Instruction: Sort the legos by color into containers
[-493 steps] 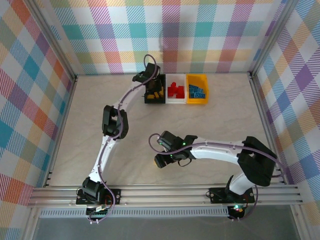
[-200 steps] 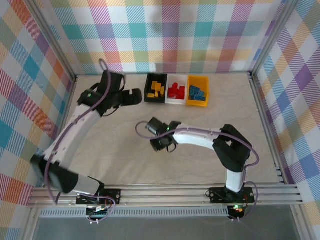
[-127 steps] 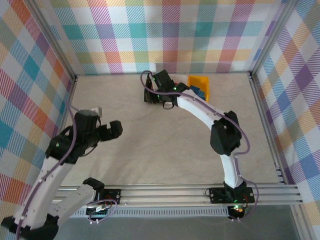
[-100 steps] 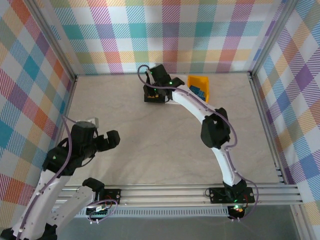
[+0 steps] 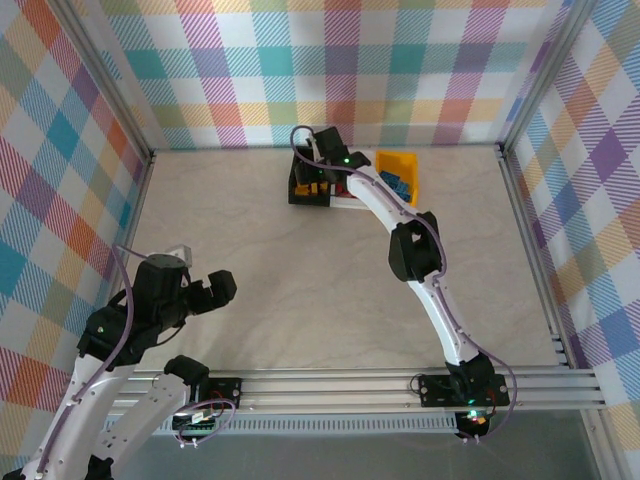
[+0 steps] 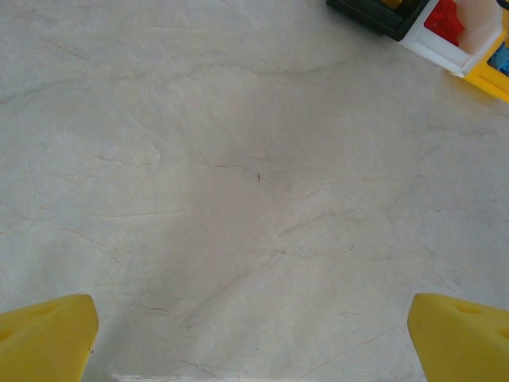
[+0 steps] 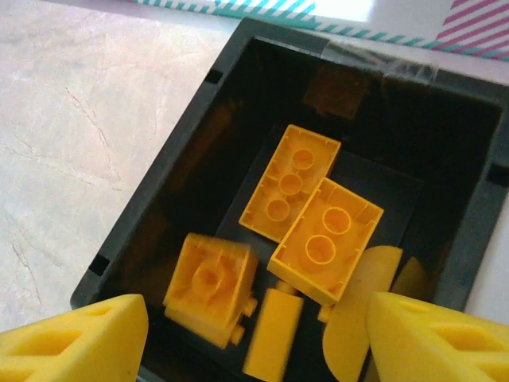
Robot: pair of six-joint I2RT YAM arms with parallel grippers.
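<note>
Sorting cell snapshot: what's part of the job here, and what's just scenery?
Job: black bin with yellow legos; white bin with red legos; yellow bin with blue legos.
Just there: table; plaid walls; metal rails.

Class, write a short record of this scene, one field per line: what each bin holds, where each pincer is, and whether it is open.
Black bin: several yellow bricks
White bin: red bricks
Yellow bin: blue bricks
Left pincer: open, empty, over bare table, away from the bins
Right pincer: open, empty, directly above the black bin
</note>
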